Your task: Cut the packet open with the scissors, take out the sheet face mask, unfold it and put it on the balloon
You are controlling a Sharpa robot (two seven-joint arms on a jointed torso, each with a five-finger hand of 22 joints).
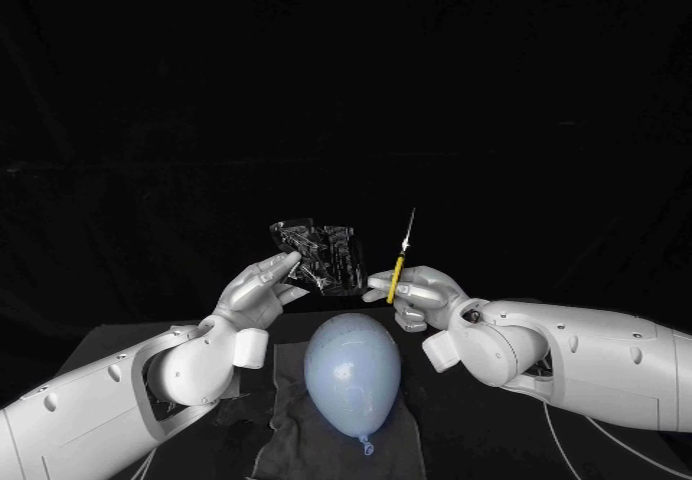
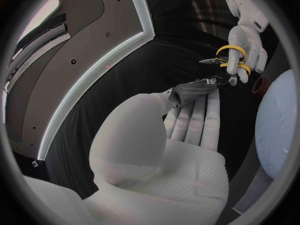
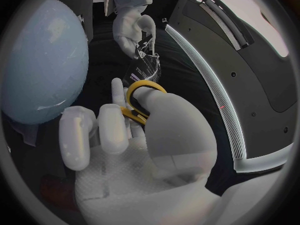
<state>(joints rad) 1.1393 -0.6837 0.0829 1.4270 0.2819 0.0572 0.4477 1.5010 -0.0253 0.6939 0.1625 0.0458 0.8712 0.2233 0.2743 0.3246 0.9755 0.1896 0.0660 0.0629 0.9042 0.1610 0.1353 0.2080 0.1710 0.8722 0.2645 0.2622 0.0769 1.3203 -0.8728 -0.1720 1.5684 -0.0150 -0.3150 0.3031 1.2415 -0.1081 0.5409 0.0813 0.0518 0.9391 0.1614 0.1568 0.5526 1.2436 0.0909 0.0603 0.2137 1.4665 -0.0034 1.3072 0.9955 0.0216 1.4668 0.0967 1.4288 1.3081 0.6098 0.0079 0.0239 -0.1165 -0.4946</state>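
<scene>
The left hand [image 1: 264,287] pinches the packet [image 1: 320,256] above the balloon [image 1: 352,372]. The right hand [image 1: 418,293] grips the scissors [image 1: 400,262] there too. The packet is probably light, floppy and slippery: hold one edge firmly.

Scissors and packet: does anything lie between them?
The right hand's fingertips: the head view shows them between the scissors, held by the right hand, and the packet, held by the left hand.

A dark grey cloth [image 1: 306,445] lies rumpled on the black counter [image 1: 123,340]. A pale blue balloon [image 1: 352,372] rests on the cloth, its knot pointing toward the robot.
</scene>
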